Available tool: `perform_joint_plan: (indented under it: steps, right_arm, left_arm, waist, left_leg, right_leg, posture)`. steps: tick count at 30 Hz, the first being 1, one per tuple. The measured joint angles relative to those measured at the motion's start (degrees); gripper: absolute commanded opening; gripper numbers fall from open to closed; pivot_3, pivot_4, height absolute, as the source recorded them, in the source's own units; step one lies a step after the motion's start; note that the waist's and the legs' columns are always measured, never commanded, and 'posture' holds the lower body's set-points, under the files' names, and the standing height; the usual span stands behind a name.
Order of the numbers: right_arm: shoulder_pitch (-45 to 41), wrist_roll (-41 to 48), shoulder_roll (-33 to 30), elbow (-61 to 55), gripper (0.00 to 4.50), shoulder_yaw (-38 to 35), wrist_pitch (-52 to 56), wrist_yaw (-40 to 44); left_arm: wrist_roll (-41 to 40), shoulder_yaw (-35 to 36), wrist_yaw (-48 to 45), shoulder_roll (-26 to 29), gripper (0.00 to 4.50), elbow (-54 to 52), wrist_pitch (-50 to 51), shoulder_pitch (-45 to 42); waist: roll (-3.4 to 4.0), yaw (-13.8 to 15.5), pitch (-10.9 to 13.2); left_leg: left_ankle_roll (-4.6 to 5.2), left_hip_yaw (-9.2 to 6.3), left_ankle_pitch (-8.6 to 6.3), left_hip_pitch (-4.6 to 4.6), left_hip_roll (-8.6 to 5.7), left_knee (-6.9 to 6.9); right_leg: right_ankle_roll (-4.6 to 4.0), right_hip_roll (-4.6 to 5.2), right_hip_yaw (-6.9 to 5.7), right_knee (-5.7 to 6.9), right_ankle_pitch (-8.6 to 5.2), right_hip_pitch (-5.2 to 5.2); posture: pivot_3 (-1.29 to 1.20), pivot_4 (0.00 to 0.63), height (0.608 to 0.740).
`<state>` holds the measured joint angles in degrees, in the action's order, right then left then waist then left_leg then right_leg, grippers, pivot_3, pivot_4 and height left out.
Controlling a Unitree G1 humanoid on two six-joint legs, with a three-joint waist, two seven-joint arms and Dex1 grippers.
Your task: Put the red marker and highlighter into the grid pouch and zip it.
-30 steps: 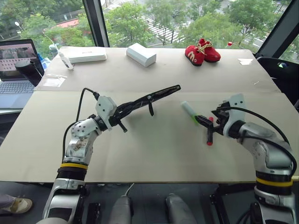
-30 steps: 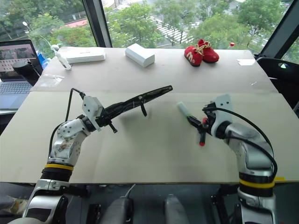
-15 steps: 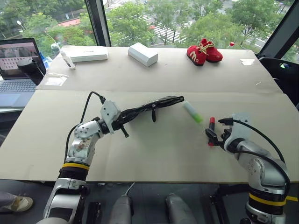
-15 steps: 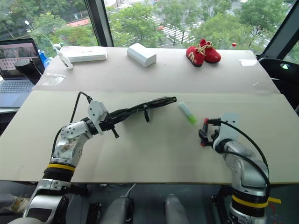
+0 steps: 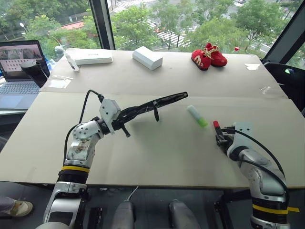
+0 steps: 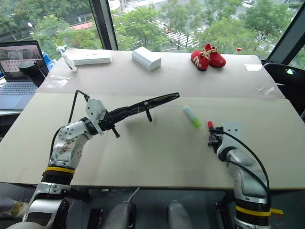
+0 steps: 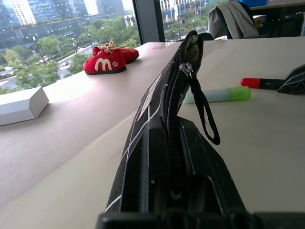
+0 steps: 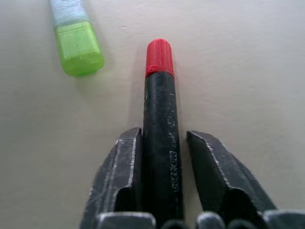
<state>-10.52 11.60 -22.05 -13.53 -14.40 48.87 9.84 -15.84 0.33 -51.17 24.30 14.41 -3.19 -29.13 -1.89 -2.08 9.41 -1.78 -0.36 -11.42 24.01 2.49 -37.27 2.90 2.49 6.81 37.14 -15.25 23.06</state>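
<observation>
From my remote seat I saw a wide tan table (image 5: 157, 157) with bare surface open between the two arms and along its near edge, while the far edge by the window carried the clutter. I counted one grid pouch (image 5: 152, 104), one highlighter (image 5: 197, 116), one red marker (image 8: 161, 143), two white boxes (image 5: 147, 57), one pair of small red shoes (image 5: 208, 55) and one laptop (image 5: 19, 67) beyond the table's left edge. The left gripper (image 5: 125, 117) reached level, forward and toward the right, its fingers clamped tight on one end of the pouch, which it held edge-up above the table with the zipper strap (image 7: 202, 114) dangling from it. The highlighter lay flat on the table between the pouch's free end and the marker, touching neither. The right gripper (image 8: 164, 157) sat low near the table's right front, angled slightly downward, its two fingers (image 8: 119, 167) nearly shut around the marker's black barrel; one looked pressed against it, the other just beside it, and the red cap pointed away from the wrist.
</observation>
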Motion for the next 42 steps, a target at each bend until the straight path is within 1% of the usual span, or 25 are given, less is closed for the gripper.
perform_joint_plan:
  steps: [4, 7, 10, 14, 17, 19, 25, 33, 42]
  right_arm:
    - [-2.69, -1.66, -1.83, 5.17, 0.56, -0.42, -3.90, -0.99]
    - [-8.38, -0.69, -3.59, 6.71, 0.56, 0.43, -8.35, 3.71]
    - [-13.62, -0.79, -8.77, 4.63, 0.56, 4.49, -17.14, 11.53]
    - [-13.63, -6.34, -16.74, 3.69, 0.56, 14.82, -34.01, 23.87]
    - [-13.32, -11.25, -20.33, 7.10, 0.56, 21.11, -45.38, 29.68]
    - [-13.70, -13.24, -21.62, 9.35, 0.56, 22.58, -50.45, 31.48]
    - [-18.85, -17.30, -21.91, 16.08, 0.56, 23.24, -59.86, 32.88]
    - [-22.18, -19.53, -21.39, 19.61, 0.56, 24.12, -64.11, 34.12]
    - [-27.29, -26.34, -21.33, 26.90, 0.56, 27.36, -70.38, 33.79]
  left_arm:
    - [-0.04, 0.58, -0.09, 0.58, 0.00, -0.05, 0.71, 0.01]
    - [-0.07, 0.80, -0.51, 0.97, 0.00, -0.06, 0.92, 0.08]
    - [-0.08, 0.70, -1.01, 0.75, 0.00, -0.06, 0.95, 0.06]
    - [-0.06, 0.70, -1.34, 0.74, 0.00, -0.06, 0.95, 0.12]
    - [-0.04, 0.69, -1.51, 0.70, 0.00, -0.06, 0.91, 0.59]
    - [-0.03, 0.67, -1.59, 0.66, 0.00, -0.06, 0.87, 1.00]
    - [0.04, -0.09, -1.72, 0.41, 0.00, -0.08, 0.64, 1.50]
    - [0.49, -1.03, -1.39, 0.43, 0.00, -1.99, 0.71, 2.23]
    - [0.49, -1.53, -1.07, 0.55, 0.00, -4.09, 2.83, 2.23]
  waist:
    - [0.01, 0.07, 0.01]
    - [0.24, -0.71, 0.14]
    - [0.27, -0.94, 0.15]
    - [0.26, -0.38, 0.16]
    - [0.25, -0.05, 0.16]
    - [0.24, -0.01, 0.17]
    - [0.24, -0.25, 0.17]
    - [0.24, -0.06, 0.17]
    - [0.24, -0.29, 0.17]
  left_leg:
    - [0.00, 0.00, 0.00, 0.10, -0.03, 0.00]
    - [0.00, 0.06, 0.00, 0.17, -0.02, 0.04]
    - [0.00, -0.02, 0.00, 0.15, 0.02, 0.25]
    - [0.02, -0.04, -0.01, 0.22, -0.04, 0.28]
    - [0.02, -0.03, -0.01, 0.26, -0.11, 0.15]
    - [0.02, -0.03, -0.01, 0.25, -0.10, 0.10]
    - [0.01, -0.03, -0.01, 0.19, -0.07, 0.12]
    - [0.01, -0.04, -0.01, 0.20, -0.09, 0.09]
    - [0.01, -0.04, -0.01, 0.18, -0.07, 0.09]
  right_leg:
    - [0.01, 0.01, 0.04, -0.01, 0.02, 0.11]
    - [0.00, -0.01, 0.13, 0.02, 0.03, 0.25]
    - [-0.01, -0.06, 0.04, -0.03, 0.03, 0.26]
    - [0.01, 0.00, 0.03, -0.17, 0.01, 0.25]
    - [0.03, 0.09, 0.05, -0.15, 0.01, 0.24]
    - [0.03, 0.08, 0.05, -0.12, 0.01, 0.24]
    - [0.02, 0.04, 0.05, -0.06, 0.01, 0.23]
    - [0.02, 0.06, 0.06, -0.05, 0.02, 0.23]
    - [0.01, 0.05, 0.06, -0.03, 0.02, 0.22]
  posture:
    - [0.00, 0.150, 0.730]
    - [0.00, 0.150, 0.730]
    - [0.00, 0.150, 0.730]
    - [0.00, 0.150, 0.730]
    - [0.00, 0.150, 0.730]
    - [0.00, 0.150, 0.730]
    - [0.00, 0.150, 0.730]
    - [0.00, 0.150, 0.730]
    - [0.00, 0.150, 0.730]
